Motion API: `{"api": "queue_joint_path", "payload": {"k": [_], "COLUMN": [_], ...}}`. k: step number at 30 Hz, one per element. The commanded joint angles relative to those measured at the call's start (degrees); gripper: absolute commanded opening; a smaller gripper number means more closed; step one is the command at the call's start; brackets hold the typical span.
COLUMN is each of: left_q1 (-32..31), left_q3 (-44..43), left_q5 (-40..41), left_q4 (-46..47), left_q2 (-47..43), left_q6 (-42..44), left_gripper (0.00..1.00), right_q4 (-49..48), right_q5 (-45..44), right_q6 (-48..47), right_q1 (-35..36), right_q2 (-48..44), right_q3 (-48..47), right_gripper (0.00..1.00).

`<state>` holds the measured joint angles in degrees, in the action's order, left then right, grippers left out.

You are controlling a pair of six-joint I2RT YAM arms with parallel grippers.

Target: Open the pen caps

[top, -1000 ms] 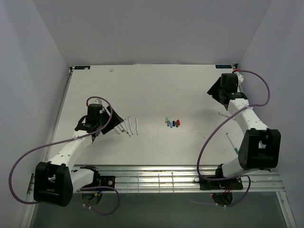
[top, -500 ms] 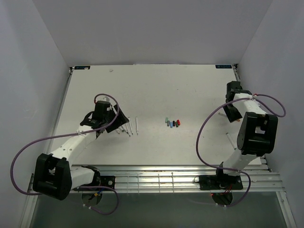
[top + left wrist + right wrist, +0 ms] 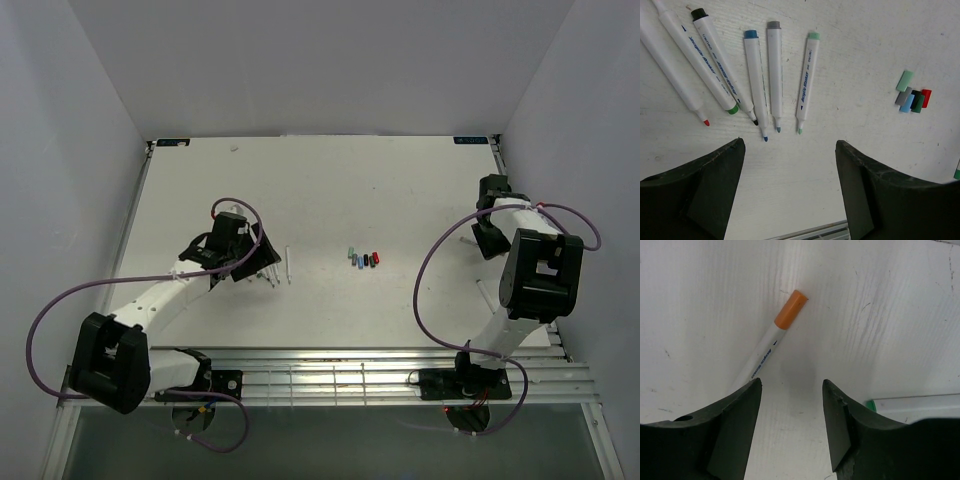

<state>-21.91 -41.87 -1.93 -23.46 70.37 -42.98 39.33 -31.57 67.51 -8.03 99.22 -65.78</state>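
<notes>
Left wrist view: left gripper (image 3: 790,192) jaws spread, empty; uncapped pens (image 3: 774,75) fan across upper left, loose pen caps (image 3: 912,96) cluster at right. Right wrist view: right gripper (image 3: 790,425) jaws apart, empty, orange-capped pen (image 3: 771,346) at centre.

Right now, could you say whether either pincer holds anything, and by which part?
Nothing is held: both stand open, the left pincer near uncapped pens, the right pincer near an orange-capped pen.

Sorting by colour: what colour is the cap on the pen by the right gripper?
Orange cap, clearest in the right wrist view.
</notes>
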Motion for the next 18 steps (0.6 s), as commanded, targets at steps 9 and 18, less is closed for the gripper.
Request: {"api": "queue_joint_path", "payload": {"k": [9,18], "left_q1": [-1.3,-1.3], "left_q3": [-2.2,-2.2], "left_q5": [1.1,1.1], "left_q4": [0.8,1.2], "left_q2": [2.4,3.5], "left_q6": [-0.6,-0.4], "left_gripper": [0.84,0.84], "right_q4": [-3.6,-4.7], "right_q5": [-0.9,-0.7], "right_q6": [-1.9,-3.4], "right_q1": [-0.7,-1.0], "right_q2": [2.0,5.5], "right_q3": [-3.5,-6.3], "right_gripper": [0.58,0.58]}}
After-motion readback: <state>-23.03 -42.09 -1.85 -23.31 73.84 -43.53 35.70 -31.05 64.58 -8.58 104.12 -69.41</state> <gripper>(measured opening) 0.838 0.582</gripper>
